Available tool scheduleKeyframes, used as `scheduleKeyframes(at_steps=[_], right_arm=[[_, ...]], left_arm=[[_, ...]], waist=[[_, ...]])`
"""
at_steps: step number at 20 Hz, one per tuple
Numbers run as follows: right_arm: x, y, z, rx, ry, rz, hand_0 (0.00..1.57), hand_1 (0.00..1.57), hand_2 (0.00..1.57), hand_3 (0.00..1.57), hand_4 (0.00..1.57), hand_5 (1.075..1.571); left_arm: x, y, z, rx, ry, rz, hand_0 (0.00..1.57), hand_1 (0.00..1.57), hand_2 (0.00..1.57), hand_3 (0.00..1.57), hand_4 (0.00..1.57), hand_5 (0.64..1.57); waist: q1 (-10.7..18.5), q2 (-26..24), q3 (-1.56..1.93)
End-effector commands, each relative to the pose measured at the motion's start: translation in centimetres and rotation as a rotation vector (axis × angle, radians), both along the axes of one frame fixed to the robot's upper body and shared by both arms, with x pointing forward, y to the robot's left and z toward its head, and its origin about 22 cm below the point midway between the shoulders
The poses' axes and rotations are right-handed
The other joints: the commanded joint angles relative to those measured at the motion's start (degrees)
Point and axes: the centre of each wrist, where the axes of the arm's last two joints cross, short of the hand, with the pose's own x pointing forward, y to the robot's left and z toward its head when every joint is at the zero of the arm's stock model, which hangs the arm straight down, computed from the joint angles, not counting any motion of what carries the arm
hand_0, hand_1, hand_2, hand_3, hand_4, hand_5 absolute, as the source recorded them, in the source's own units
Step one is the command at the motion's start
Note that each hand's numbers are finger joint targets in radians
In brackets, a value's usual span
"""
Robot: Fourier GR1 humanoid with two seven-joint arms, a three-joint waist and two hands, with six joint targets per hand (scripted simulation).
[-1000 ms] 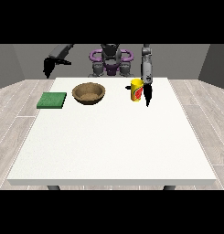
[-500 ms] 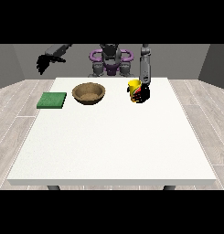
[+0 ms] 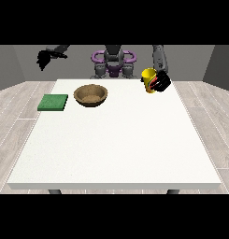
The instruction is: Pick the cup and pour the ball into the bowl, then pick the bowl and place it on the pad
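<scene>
On the white worktop point(image 3: 116, 140) a brown bowl point(image 3: 90, 94) sits toward eleven o'clock from the centre, and a flat green pad point(image 3: 53, 102) lies just beside it at its nine o'clock, the two apart. The yellow cup point(image 3: 148, 80) is near the far edge at about one o'clock, well apart from the bowl. The robot hand at the view's right point(image 3: 161, 82) has its dark fingers curled round the cup's three-o'clock side, with a streak of red showing between them; the cup appears lifted slightly off the surface, though whether its base touches cannot be told. The ball is not visible. The robot hand at the view's left point(image 3: 45, 58) hangs in the air beyond the far left corner, at roughly ten o'clock, holding nothing; whether its fingers are spread or curled cannot be told.
</scene>
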Motion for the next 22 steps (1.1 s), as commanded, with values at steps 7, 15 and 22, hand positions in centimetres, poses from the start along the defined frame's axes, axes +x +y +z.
scheduleKeyframes(at_steps=[7, 15, 22], right_arm=[[0.3, -1.8, -1.1, 0.029, 0.054, -0.021, 0.00, 0.00, 0.00, 0.00, 0.00, 1.568], [-0.6, -2.4, -2.7, 0.053, 0.066, -0.009, 0.00, 0.00, 0.00, 0.00, 0.00, 1.569], [-0.7, -3.4, -3.3, 0.039, 0.096, 0.002, 0.00, 0.00, 0.00, 0.00, 0.00, 1.571]], left_arm=[[5.1, -3.3, 6.9, 0.265, 0.068, 0.073, 1.47, 1.47, 1.57, 1.57, 1.57, 1.278], [6.1, -9.1, 7.4, 0.470, 0.059, 0.125, 1.50, 1.50, 1.57, 1.57, 1.51, 1.245], [7.5, -16.7, 10.1, 0.819, -0.008, 0.088, 1.55, 1.55, 1.57, 1.57, 1.57, 1.244]], waist=[[1.3, -2.5, -0.22], [-0.4, -3.9, -0.20], [-1.2, -6.5, -0.10]])
